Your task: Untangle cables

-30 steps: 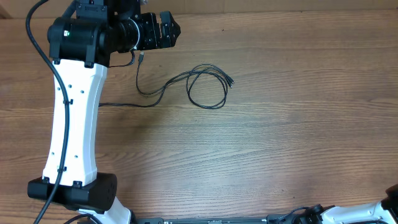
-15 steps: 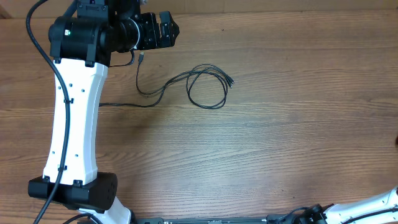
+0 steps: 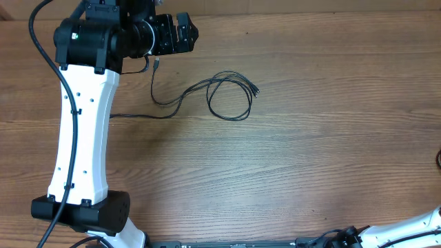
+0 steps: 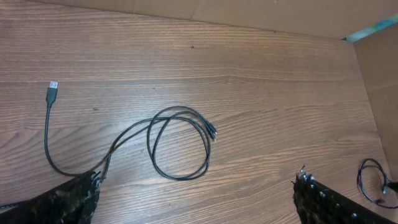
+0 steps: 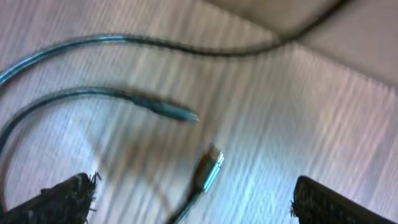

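Both my grippers are empty. My left gripper (image 4: 196,186) hangs with its jaws wide over the far left of the brown wood-grain table (image 3: 310,172). My right gripper (image 5: 193,185) is spread wide too, low over a separate thin dark cord (image 5: 124,102). Its small silver plug (image 5: 210,167) lies loose on the wood between my fingers, though that view is blurred. The thin black cables with small plug tips (image 4: 186,112) lie near my left gripper in one flat loop, strands crossing where it closes. A long tail ends in a flat silver connector (image 4: 52,91). I judge the step in hand is picking up the separate cord with my right gripper. I would pinch a single cord close to a free tip, not at the crossing. Then I'd lift only slightly and draw it out along its own lie, so the loop opens rather than tightens.
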